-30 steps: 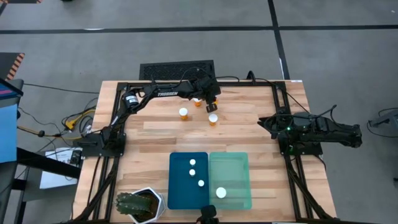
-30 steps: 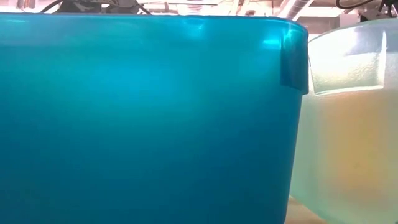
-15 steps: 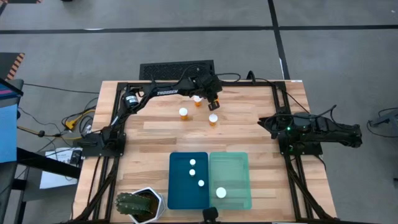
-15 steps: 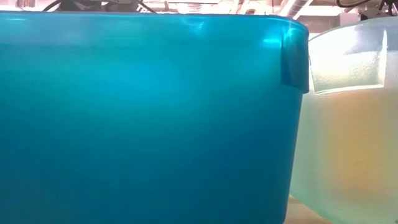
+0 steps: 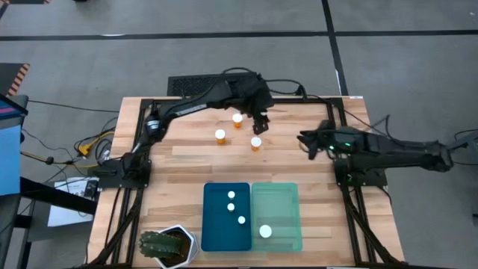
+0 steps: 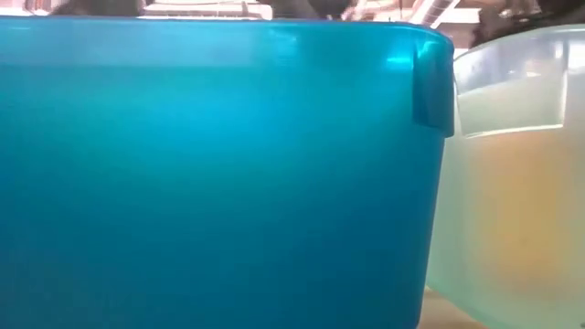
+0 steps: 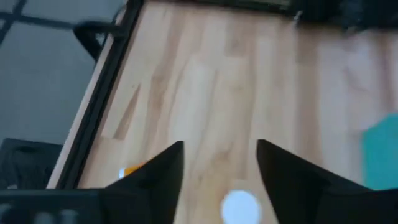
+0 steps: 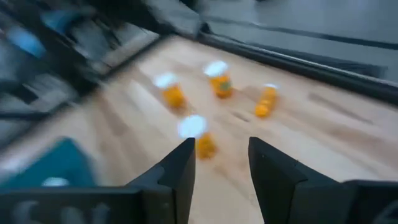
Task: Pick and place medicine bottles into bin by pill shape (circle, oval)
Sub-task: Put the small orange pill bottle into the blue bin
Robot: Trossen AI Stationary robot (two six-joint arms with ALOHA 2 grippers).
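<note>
Release is complete: left gripper (image 5: pixel 260 124) now hovers above the bottle (image 5: pixel 256 143), jaws apart and empty. Right gripper (image 5: pixel 307 140), jaws apart, has advanced toward that bottle.

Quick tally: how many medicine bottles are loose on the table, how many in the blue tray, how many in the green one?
Loose bottles on the table: 4
Bottles in the blue tray: 3
Bottles in the green tray: 1
Total: 8
</note>
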